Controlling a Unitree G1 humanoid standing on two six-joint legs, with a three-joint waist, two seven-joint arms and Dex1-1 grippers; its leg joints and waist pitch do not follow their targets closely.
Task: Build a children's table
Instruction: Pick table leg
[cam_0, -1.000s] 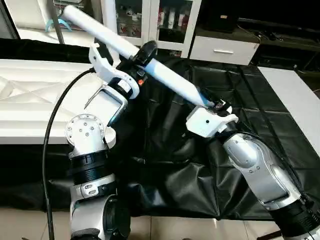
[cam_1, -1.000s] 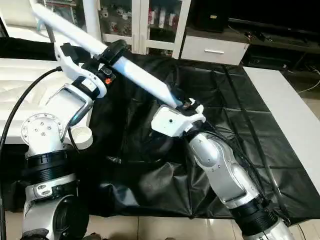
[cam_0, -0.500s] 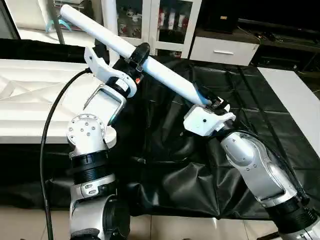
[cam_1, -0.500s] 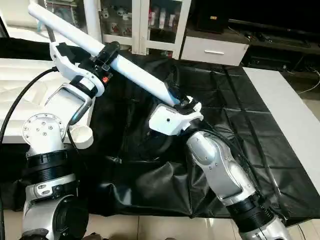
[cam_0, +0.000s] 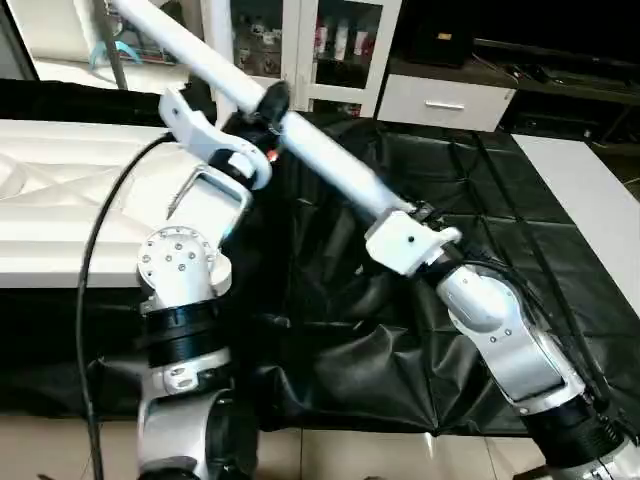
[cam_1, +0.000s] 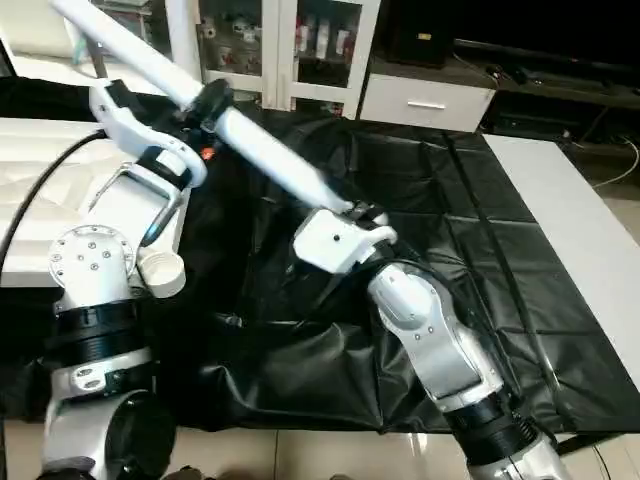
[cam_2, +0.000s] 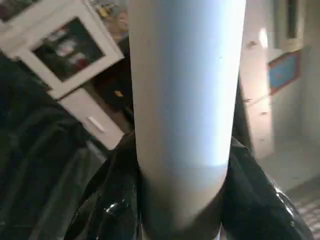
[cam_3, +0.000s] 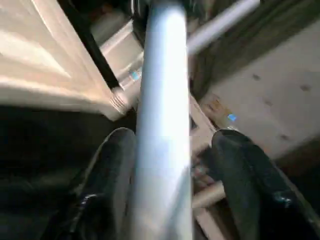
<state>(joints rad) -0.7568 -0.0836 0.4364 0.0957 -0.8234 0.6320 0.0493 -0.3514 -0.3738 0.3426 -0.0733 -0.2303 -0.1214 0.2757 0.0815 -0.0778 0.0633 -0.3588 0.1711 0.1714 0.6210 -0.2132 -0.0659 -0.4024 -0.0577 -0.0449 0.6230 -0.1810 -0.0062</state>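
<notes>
One white tube leg (cam_0: 320, 165) is held in the air, slanting between the two pincers. The left pincer (cam_0: 268, 104) has its black fingers pinching the leg partway along, and the leg's wider end runs on beyond that pincer toward the white glass-door cabinet (cam_0: 300, 45). The right pincer (cam_0: 415, 212) is opening around the leg at its narrow end; in the right wrist view its two black fingers (cam_3: 110, 170) sit on either side of the tube. In the left wrist view two black fingers (cam_2: 107, 200) likewise flank the tube closely.

One white table top (cam_0: 60, 200) lies underside up with its ribs showing, just beyond the left arm, to the outer side of the left pincer. One round corner socket (cam_1: 162, 272) shows at its near corner, below the left pincer. A single black sheet (cam_0: 470, 200) covers the bench beneath both pincers. No writing or brand can be read anywhere; the bottles behind the cabinet glass are too small to make out.
</notes>
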